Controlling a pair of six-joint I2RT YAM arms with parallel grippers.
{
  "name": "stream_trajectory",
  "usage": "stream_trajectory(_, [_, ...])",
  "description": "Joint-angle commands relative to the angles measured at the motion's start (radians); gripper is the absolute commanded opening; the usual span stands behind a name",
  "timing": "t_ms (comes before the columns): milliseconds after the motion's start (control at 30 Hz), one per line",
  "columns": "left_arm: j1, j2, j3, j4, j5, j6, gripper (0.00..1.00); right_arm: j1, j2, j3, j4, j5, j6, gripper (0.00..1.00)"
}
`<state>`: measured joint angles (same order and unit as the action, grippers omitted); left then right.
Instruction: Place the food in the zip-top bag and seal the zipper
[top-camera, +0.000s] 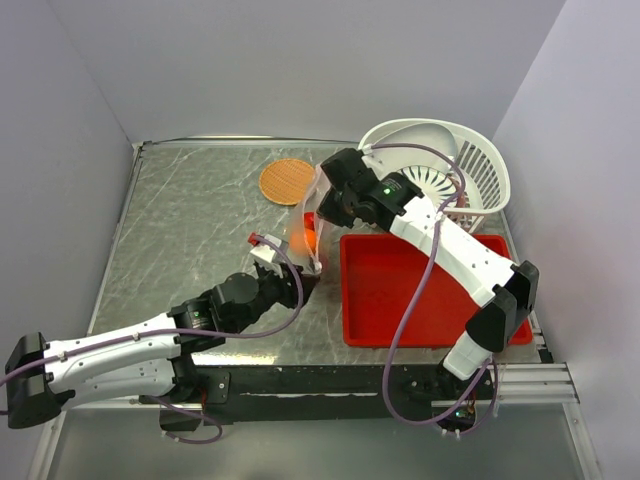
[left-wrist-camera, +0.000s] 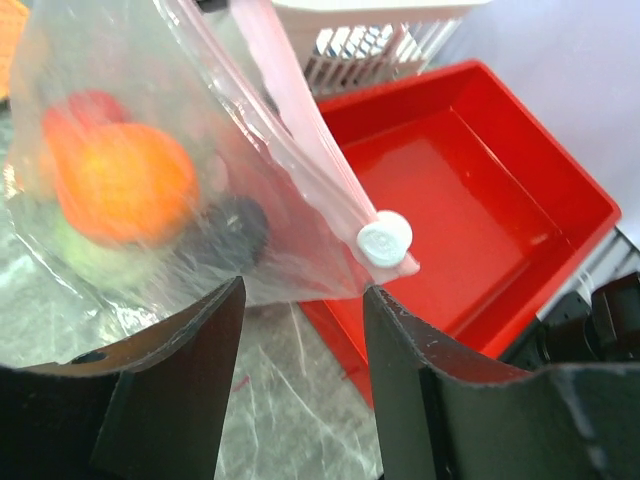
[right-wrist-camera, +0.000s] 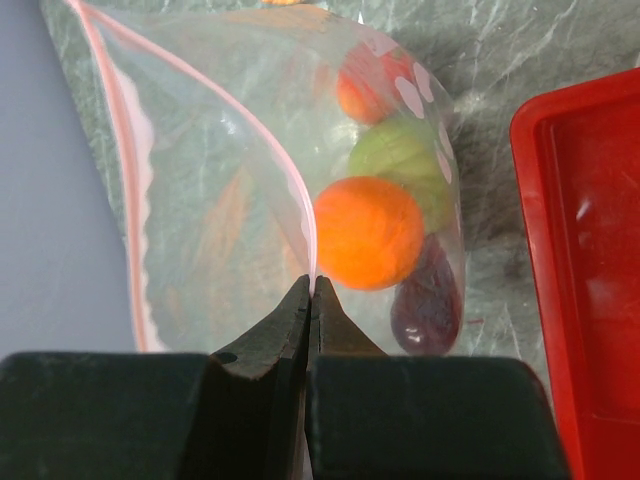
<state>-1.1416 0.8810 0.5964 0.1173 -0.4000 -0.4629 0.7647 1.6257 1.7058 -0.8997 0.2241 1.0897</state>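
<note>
We see the bag (right-wrist-camera: 220, 200) hanging between the two arms, over the bench (top-camera: 190, 230) and just left of the red tray (top-camera: 430, 290). The right end effector (right-wrist-camera: 312, 285) is pinched tight on the bag's edge, right at the pink zipper (right-wrist-camera: 290, 170). In the right wrist view the two pink strips run apart from each other, so the mouth is not sealed there.

Inside the bag we can make out an orange ball (right-wrist-camera: 368, 232), a green ball (right-wrist-camera: 400, 160) above it, a red fruit (right-wrist-camera: 365, 85) further up, and a dark piece (right-wrist-camera: 425, 305) low down. We cannot tell what the dark piece is.

The left end effector (left-wrist-camera: 302, 300) stands below the bag with its jaws about half apart and nothing clamped. The bag's lower corner hangs just above the gap. A white slider (left-wrist-camera: 385, 240) sits at the end of the zipper, close above the right-hand finger (left-wrist-camera: 420, 380); we cannot tell whether it touches.

From the top we see a white basket (top-camera: 440, 160) behind the tray and an orange-brown disc (top-camera: 287, 181) lying flat on the bench beyond the bag. Whether the bag's bottom rests on the bench, we cannot tell.
</note>
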Motion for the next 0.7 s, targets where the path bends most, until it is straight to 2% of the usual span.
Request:
stream_trajectory(0, [-0.006, 0.001, -0.007, 0.117, -0.069, 0.043, 0.57, -0.008, 0.002, 0.066, -0.036, 0.034, 0.036, 0.0])
stream_trajectory(467, [-0.061, 0.053, -0.029, 0.228, -0.137, 0.102, 0.64, -0.013, 0.023, 0.118, -0.067, 0.023, 0.059, 0.0])
stream_trajectory(667, [-0.087, 0.07, -0.015, 0.225, -0.25, 0.101, 0.66, -0.013, 0.033, 0.138, -0.07, 0.012, 0.058, 0.0])
